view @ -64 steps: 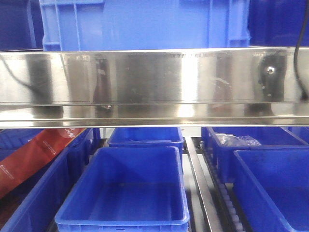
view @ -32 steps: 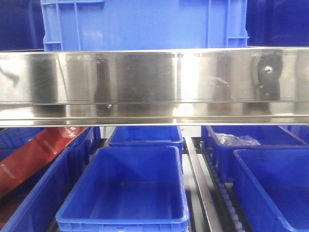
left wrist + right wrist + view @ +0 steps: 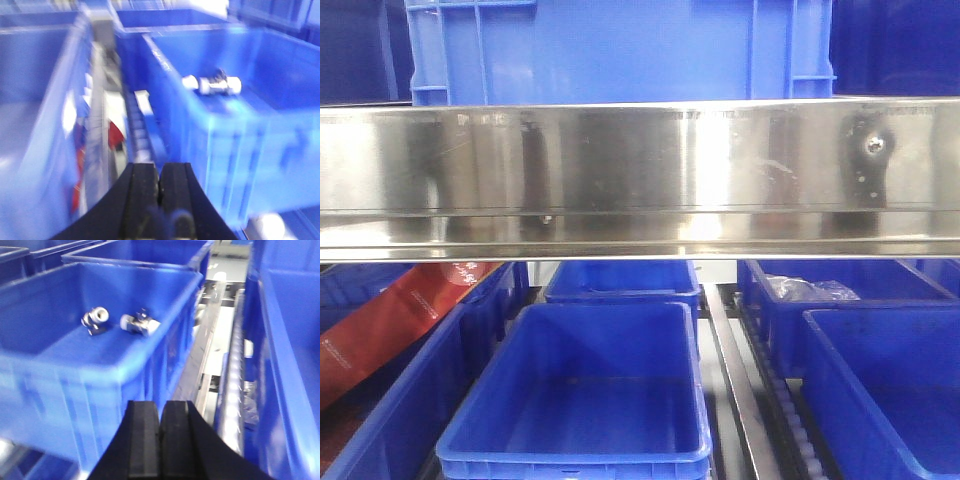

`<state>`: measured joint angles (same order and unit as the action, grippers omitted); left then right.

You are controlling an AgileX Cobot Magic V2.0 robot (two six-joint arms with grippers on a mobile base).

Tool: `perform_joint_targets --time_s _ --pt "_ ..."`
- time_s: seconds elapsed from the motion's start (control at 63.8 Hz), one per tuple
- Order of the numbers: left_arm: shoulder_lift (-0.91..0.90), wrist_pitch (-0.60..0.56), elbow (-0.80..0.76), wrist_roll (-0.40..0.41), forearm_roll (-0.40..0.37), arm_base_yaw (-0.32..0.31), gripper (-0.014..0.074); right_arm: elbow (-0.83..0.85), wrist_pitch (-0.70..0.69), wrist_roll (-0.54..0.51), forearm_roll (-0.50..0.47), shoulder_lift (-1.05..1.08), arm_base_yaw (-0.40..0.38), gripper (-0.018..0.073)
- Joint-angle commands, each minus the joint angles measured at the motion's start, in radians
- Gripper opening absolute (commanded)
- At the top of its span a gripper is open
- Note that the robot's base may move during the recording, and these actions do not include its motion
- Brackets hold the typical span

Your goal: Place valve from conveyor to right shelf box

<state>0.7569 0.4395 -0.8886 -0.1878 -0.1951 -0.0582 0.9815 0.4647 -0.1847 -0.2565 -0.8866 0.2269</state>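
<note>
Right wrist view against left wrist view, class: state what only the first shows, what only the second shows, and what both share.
Only the right wrist view shows the shut right gripper. Only the left wrist view shows a red patch down between the bins, and the shut left gripper; it is blurred. Both share two metal valves lying in a bin, blue bins and a roller rail running between them.

Factory parts store: blue plastic bins [image 3: 575,400] on roller racks [image 3: 790,420] (steel shelf rail [image 3: 640,175] above).
</note>
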Motion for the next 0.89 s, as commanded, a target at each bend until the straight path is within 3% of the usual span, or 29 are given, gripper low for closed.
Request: perform_joint_targets --time_s 0.0,0.157,0.407,0.877 --pt "-0.102 -0.115 0.148 0.003 0.003 0.006 -0.0111 -0.130 -0.105 -0.016 0.018 0.088 -0.004 -0.0162" --pt "-0.275 -0.245 0.373 0.003 0.003 0.006 -0.0111 -0.365 -0.222 -0.019 0.072 0.225 -0.004 -0.0162" --pt "-0.385 -0.485 0.619 0.005 -0.006 0.006 -0.0111 -0.620 -0.422 -0.019 0.080 0.349 -0.004 -0.0162" --pt "-0.390 -0.480 0.637 0.005 -0.006 0.006 -0.0111 -0.635 -0.452 -0.019 0.080 0.351 -0.004 -0.0162"
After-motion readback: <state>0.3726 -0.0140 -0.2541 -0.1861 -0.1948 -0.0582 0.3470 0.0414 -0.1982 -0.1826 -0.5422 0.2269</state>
